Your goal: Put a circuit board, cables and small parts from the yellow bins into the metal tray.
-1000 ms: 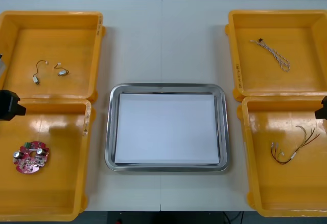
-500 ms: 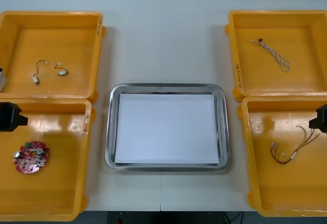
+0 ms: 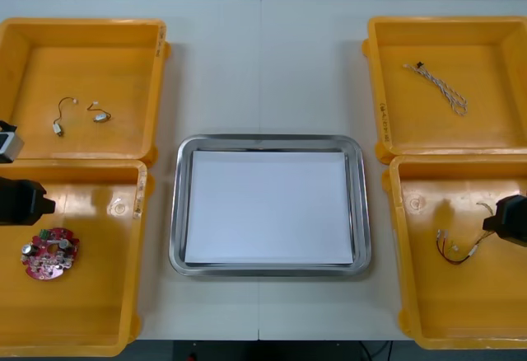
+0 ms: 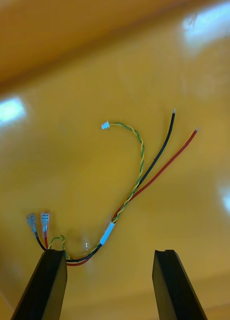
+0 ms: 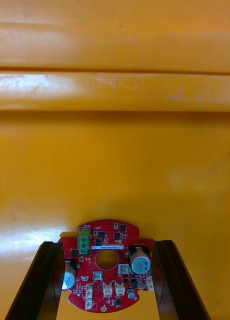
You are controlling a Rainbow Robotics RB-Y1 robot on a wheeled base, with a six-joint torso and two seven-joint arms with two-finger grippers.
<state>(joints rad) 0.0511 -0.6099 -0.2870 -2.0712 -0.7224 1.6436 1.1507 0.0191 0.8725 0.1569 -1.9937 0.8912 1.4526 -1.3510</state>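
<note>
Nothing legible; the circuit board point(image 5: 107, 280) shows no readable print.

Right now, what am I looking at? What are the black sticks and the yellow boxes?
This is a robot with two arms, each ending in a two-finger gripper. One picture looks down from above at a light table; the two tall ones come from cameras on its wrists. The black sticks are its fingers. On the table stand four yellow bins and a metal tray, white inside and empty. The left gripper hangs open over a round red circuit board. The right gripper hangs open over a red and yellow cable. Neither holds anything. The far bins hold small metal parts and a dark and white cable.
</note>
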